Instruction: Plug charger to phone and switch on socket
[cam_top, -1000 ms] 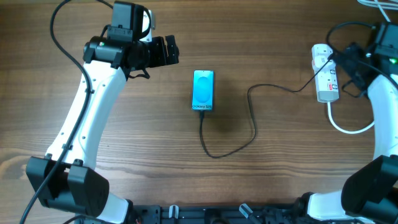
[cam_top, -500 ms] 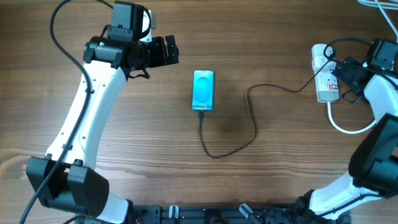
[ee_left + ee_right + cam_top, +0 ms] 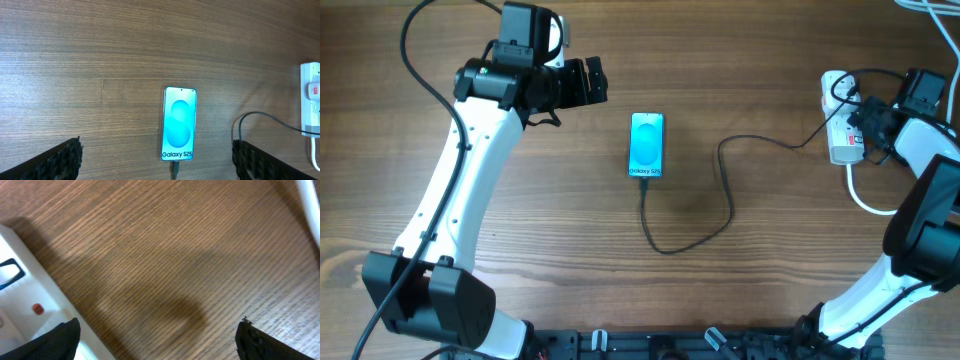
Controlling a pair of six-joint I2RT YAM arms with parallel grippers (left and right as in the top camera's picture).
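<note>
The phone (image 3: 647,145) lies flat mid-table, cyan screen up, with dark lettering at its near short edge; it also shows in the left wrist view (image 3: 178,123). The thin black charger cable (image 3: 720,190) runs from the phone's near edge, loops right and reaches the white socket strip (image 3: 844,118) at the far right. Its plug tip (image 3: 175,169) sits at the phone's port. My left gripper (image 3: 588,82) is open and empty, left of the phone. My right gripper (image 3: 873,125) is open, close over the socket's right side; the socket's edge (image 3: 30,300) shows by its left finger.
The socket's thick white cord (image 3: 875,205) curves toward the near right. Black arm cables (image 3: 415,60) hang at the far left. Bare wooden tabletop (image 3: 570,230) lies around the phone.
My right arm has swung and its gripper has come down close over the socket. The left arm, phone and cable have not moved.
</note>
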